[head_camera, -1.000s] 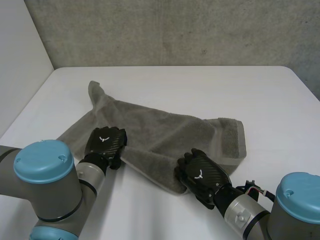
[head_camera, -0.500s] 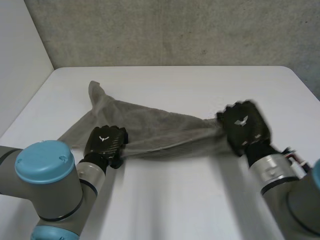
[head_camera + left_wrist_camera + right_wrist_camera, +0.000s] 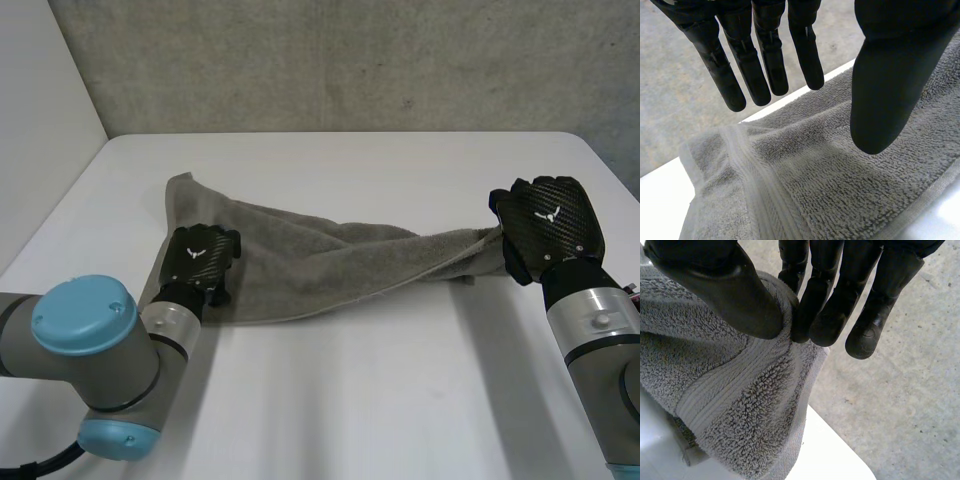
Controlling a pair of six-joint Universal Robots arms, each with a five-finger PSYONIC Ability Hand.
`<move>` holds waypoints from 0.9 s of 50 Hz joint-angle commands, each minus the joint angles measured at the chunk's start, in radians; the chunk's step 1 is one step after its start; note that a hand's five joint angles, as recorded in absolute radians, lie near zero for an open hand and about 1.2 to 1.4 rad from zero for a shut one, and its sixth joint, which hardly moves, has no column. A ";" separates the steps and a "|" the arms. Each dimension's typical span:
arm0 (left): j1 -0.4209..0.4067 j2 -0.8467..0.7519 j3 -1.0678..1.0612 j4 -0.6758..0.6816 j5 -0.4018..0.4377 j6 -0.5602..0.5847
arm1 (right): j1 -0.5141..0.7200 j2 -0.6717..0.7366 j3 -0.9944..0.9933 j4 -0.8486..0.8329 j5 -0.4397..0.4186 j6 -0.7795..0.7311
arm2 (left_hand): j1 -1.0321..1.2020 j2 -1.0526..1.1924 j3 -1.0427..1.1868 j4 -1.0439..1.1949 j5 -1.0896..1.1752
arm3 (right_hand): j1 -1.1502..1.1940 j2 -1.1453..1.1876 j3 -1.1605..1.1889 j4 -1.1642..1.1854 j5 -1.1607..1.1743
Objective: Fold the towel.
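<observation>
Grey terry, your towel (image 3: 300, 265) lay drawn out in a long bunched band across the table (image 3: 400, 400). Over its left part your left hand (image 3: 197, 258) sat with fingers straight and apart from the thumb, gripping nothing. A second before, your right hand (image 3: 548, 228) had been at the towel's near edge. It had since swung out to the towel's right end, thumb and fingers clamped on the banded hem and lifting it. I'd judge that pull stretched the cloth rather than folded it, so no fold was laid yet.
</observation>
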 commanded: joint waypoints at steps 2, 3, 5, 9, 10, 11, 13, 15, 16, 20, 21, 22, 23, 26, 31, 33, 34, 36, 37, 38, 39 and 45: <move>0.068 0.101 -0.044 -0.116 0.146 0.027 | -0.001 0.038 -0.005 -0.003 0.000 -0.006 | 0.101 0.104 0.104 0.105 0.106 | 0.055 0.070 0.054 0.054 0.053; 0.085 0.130 -0.049 -0.166 0.175 0.029 | -0.003 0.044 -0.008 -0.003 0.000 -0.008 | 0.084 0.086 0.086 0.087 0.088 | 0.055 0.070 0.054 0.054 0.053; 0.100 0.153 -0.046 -0.223 0.209 0.030 | -0.004 0.050 -0.010 -0.003 0.000 -0.008 | 0.028 0.031 0.031 0.032 0.033 | 0.055 0.070 0.054 0.054 0.053; 0.146 0.173 -0.027 -0.347 0.287 0.045 | -0.021 0.067 -0.017 -0.002 0.000 -0.008 | -0.238 -0.235 -0.235 -0.235 -0.233 | 0.055 0.070 0.054 0.054 0.053; 0.192 0.178 -0.008 -0.403 0.322 0.081 | -0.021 0.067 -0.018 -0.002 0.000 -0.008 | -0.341 -0.338 -0.338 -0.338 -0.337 | 0.055 0.070 0.054 0.054 0.053; 0.192 0.178 -0.007 -0.403 0.323 0.081 | -0.027 0.067 -0.018 -0.002 0.000 -0.008 | -0.342 -0.340 -0.339 -0.339 -0.338 | 0.055 0.070 0.054 0.054 0.053; 0.227 0.178 0.008 -0.434 0.340 0.119 | -0.032 0.067 -0.018 -0.002 0.001 -0.008 | -0.392 -0.389 -0.389 -0.389 -0.388 | 0.055 0.070 0.054 0.054 0.053; 0.288 0.168 0.026 -0.474 0.352 0.217 | -0.035 0.067 -0.019 -0.002 0.000 -0.005 | -0.413 -0.410 -0.410 -0.409 -0.408 | 0.055 0.070 0.054 0.054 0.053; 0.289 0.168 0.026 -0.474 0.352 0.217 | -0.038 0.067 -0.022 -0.002 0.001 -0.005 | -0.413 -0.410 -0.410 -0.409 -0.408 | 0.055 0.070 0.054 0.054 0.053; 0.326 0.155 0.028 -0.481 0.356 0.347 | -0.055 0.068 -0.027 0.000 0.004 -0.005 | -0.410 -0.407 -0.407 -0.406 -0.405 | 0.055 0.070 0.054 0.054 0.053; 0.326 0.155 0.028 -0.481 0.356 0.348 | -0.055 0.068 -0.027 0.000 0.004 -0.005 | -0.410 -0.407 -0.407 -0.406 -0.405 | 0.055 0.070 0.054 0.054 0.053; 0.332 0.139 0.028 -0.480 0.356 0.381 | -0.058 0.068 -0.027 0.000 0.003 -0.005 | -0.404 -0.401 -0.401 -0.401 -0.399 | 0.055 0.070 0.054 0.054 0.053; 0.332 0.139 0.028 -0.480 0.356 0.382 | -0.058 0.073 -0.027 0.000 0.001 -0.005 | -0.404 -0.401 -0.401 -0.400 -0.399 | 0.055 0.070 0.054 0.054 0.053; 0.335 0.116 0.033 -0.481 0.355 0.409 | -0.058 0.078 -0.027 0.000 -0.002 -0.006 | -0.389 -0.386 -0.386 -0.386 -0.385 | 0.055 0.070 0.054 0.054 0.053; 0.338 0.090 0.040 -0.478 0.356 0.414 | -0.058 0.082 -0.027 0.000 -0.002 -0.008 | -0.372 -0.369 -0.369 -0.368 -0.367 | 0.055 0.070 0.054 0.054 0.053; 0.338 0.084 0.040 -0.478 0.355 0.414 | -0.058 0.082 -0.025 0.001 -0.002 -0.008 | -0.369 -0.366 -0.366 -0.365 -0.364 | 0.055 0.070 0.054 0.054 0.053; 0.338 0.084 0.040 -0.478 0.355 0.414 | -0.058 0.084 -0.025 0.001 -0.002 -0.008 | -0.369 -0.366 -0.366 -0.365 -0.364 | 0.055 0.070 0.054 0.054 0.053; 0.338 0.070 0.042 -0.475 0.355 0.414 | -0.058 0.087 -0.025 0.001 -0.002 -0.008 | -0.339 -0.337 -0.337 -0.336 -0.335 | 0.055 0.070 0.054 0.054 0.053; 0.338 0.070 0.042 -0.475 0.355 0.414 | -0.058 0.088 -0.027 0.001 -0.002 -0.008 | -0.339 -0.337 -0.337 -0.336 -0.335 | 0.055 0.070 0.054 0.054 0.053; 0.338 0.064 0.042 -0.475 0.355 0.414 | -0.058 0.088 -0.027 0.001 -0.002 -0.008 | -0.328 -0.325 -0.325 -0.324 -0.323 | 0.055 0.070 0.054 0.054 0.053; 0.338 0.058 0.043 -0.472 0.355 0.415 | -0.056 0.088 -0.027 0.001 -0.002 -0.008 | -0.322 -0.319 -0.319 -0.318 -0.317 | 0.055 0.070 0.054 0.054 0.053; 0.338 0.040 0.049 -0.449 0.353 0.411 | -0.056 0.090 -0.027 0.001 -0.004 -0.008 | -0.280 -0.278 -0.278 -0.277 -0.276 | 0.055 0.070 0.054 0.054 0.053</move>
